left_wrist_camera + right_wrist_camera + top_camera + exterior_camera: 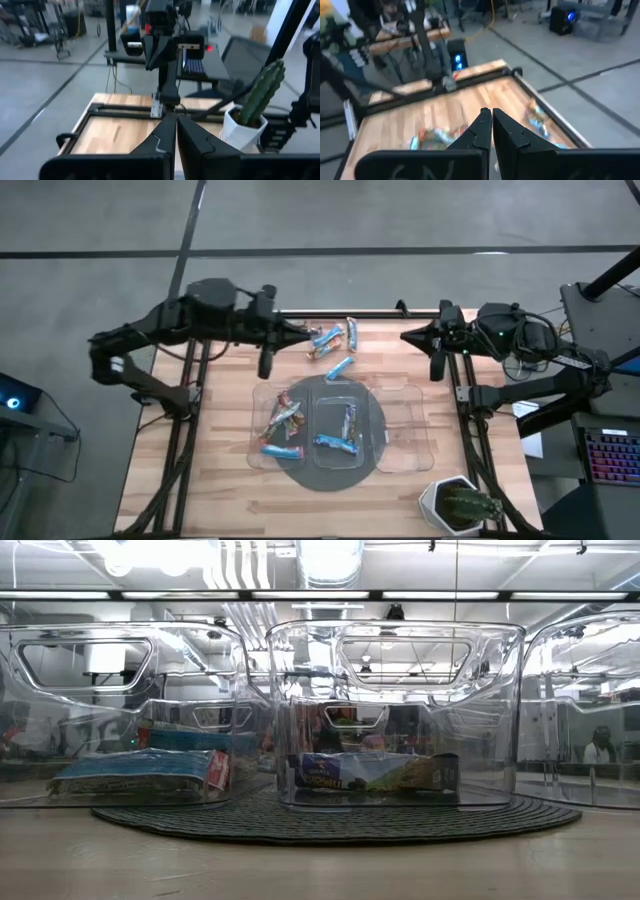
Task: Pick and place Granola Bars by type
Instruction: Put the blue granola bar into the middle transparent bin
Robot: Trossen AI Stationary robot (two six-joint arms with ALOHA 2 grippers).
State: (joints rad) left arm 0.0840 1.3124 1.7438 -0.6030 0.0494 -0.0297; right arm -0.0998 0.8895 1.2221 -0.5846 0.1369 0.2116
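- Lying loose at the far edge of the worktop (230, 470), a small cluster of Granola Bars (330, 345) waits between the two arms, just beyond the left claw (300, 333) and well apart from the right claw (407, 336).
- Both arms are stretched along that far edge, tips pointing inward toward each other; the left claw tip is high above the worktop but closer to the cluster, so it is the nearer one for the next pick, in my judgement.
- Each claw is clenched and carries nothing: in both wrist views the two dark fingers meet at a thin seam.
- The loose bars do not share one axis. A blue bar (339, 367) lies apart, nearer the trays, slanted across the boards; the others overlap at differing angles, so a wrist turn would probably be needed.
- Count of loose bars: about four, though the overlap makes this uncertain; at least two are blue, one reddish.
- Three clear trays (402, 425) stand side by side on a dark round mat (330, 476).
- The left tray (258, 430) holds about four bars, reddish-multicoloured and blue mixed; the middle tray (322, 412) holds about two blue ones; the right one looks empty.
- A potted cactus (463, 505) stands at the near right corner, clear of the work.
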